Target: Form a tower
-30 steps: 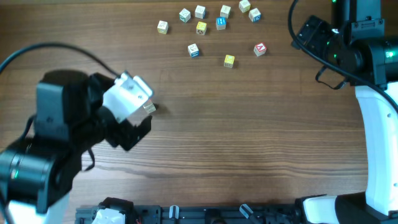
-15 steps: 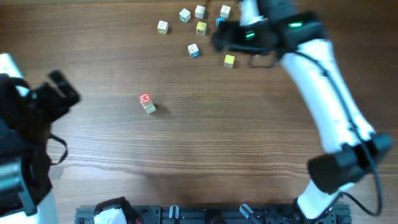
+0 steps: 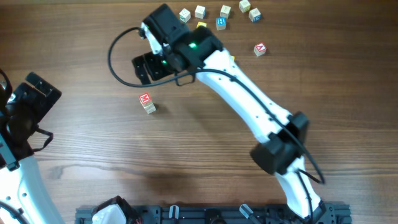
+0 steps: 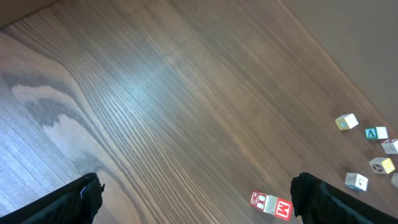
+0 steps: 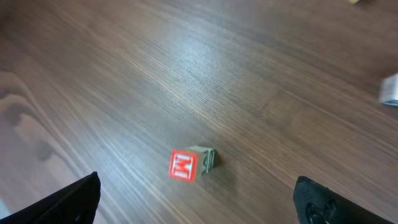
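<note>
The wooden table [image 3: 186,155] carries the tower [image 3: 147,103] and several scattered loose letter cubes [image 3: 221,23].

White arm links [image 3: 249,102] with black joint housings [image 3: 277,149], looping black cable [image 3: 113,50], small green light [image 3: 193,45]

A white "M" on a red face is read atop the tower [image 5: 186,165], seen between the fingers [image 5: 71,200] of the right gripper [image 5: 196,186]; the same "M" is shown just beside one finger of the left gripper [image 4: 196,185]; beyond that finger a teal "V" or "A" is carried by a loose cube [image 4: 375,132]; a red "A" is made out on a red-and-white cube [image 3: 260,48], well apart from all fingers.
</note>
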{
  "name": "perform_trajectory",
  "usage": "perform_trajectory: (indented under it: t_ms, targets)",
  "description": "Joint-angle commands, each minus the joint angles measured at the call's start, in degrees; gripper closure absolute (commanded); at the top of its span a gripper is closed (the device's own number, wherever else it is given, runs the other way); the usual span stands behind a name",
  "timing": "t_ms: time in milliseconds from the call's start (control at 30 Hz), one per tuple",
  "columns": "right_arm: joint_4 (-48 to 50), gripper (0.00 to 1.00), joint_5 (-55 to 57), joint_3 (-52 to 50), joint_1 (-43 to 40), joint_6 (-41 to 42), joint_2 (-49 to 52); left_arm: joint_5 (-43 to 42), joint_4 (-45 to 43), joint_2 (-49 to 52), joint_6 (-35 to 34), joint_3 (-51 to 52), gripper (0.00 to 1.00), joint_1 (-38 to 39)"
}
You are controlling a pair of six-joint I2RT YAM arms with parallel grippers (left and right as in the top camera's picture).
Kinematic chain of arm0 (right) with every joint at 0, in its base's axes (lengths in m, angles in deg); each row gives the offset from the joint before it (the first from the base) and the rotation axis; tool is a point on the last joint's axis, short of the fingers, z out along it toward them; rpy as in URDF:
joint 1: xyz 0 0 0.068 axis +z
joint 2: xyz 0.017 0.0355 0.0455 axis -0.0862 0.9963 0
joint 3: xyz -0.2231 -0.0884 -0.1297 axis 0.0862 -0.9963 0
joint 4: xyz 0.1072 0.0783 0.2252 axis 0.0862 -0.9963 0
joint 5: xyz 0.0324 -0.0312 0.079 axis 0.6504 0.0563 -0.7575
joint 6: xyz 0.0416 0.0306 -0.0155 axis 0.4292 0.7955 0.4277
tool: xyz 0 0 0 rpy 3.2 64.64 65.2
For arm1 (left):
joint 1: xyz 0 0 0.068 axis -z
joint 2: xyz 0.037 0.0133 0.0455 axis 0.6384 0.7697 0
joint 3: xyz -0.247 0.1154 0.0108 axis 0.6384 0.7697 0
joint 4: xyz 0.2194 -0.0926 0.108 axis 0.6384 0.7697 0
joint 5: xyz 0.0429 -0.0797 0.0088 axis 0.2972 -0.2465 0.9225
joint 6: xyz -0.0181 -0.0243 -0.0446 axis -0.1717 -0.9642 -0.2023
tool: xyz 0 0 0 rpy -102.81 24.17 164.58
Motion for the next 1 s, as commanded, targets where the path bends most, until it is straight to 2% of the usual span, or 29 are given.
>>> perform_trajectory:
  t_ms: [0, 233, 500, 633, 733, 967]
  targets:
    - [-0.68, 0.01, 2.14, 1.55, 3.54, -1.31, 7.8, -1.33, 0.72, -0.11, -0.61, -0.48, 0.0, -0.42]
    - [0.11, 0.01, 7.52, 1.42, 6.12, 0.22, 15.06, -1.31, 1.31, -0.11, -0.59, -0.48, 0.0, -0.42]
    - [1.07, 0.02, 7.19, 1.36, 6.43, -0.09, 18.95, -1.31, 1.57, -0.11, -0.39, -0.48, 0.0, -0.42]
    - [0.92, 0.07, 7.19, 1.36, 7.08, -1.33, 19.34, -1.31, 1.57, -0.11, -0.39, -0.48, 0.0, -0.42]
    - [1.03, 0.18, 7.19, 1.27, 7.08, -1.22, 20.11, -1.31, 1.62, -0.11, -0.39, -0.48, 0.0, -0.42]
    - [-0.15, 0.29, 7.19, 1.27, 7.23, -1.31, 21.92, -1.31, 1.68, -0.11, -0.39, -0.48, 0.0, -0.42]
